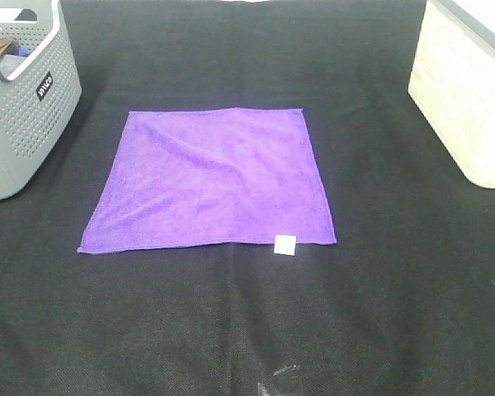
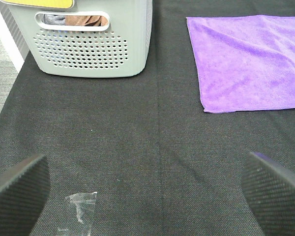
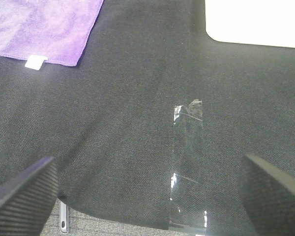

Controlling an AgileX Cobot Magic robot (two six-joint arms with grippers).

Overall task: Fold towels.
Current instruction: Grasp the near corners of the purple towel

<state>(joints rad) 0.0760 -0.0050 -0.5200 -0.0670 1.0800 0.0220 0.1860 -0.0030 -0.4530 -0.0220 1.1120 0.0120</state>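
Presently, I log a square purple microfibre towel point(image 1: 208, 179) flat, unfolded, midway between side edges of the black fabric worktop point(image 1: 231, 330); left gripper point(image 2: 147, 189) and right gripper point(image 3: 148, 191) wide, empty; all folds outstanding.

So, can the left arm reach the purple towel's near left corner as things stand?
Probably yes. The left gripper, jaws open, faces only black cloth up to the purple towel's corner; the gray basket sits off to the side.

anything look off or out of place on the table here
Nothing serious. The purple towel lies flat with mild wrinkles, its white tag poking out. Odd bits: clear tape strips stuck on the black cloth.
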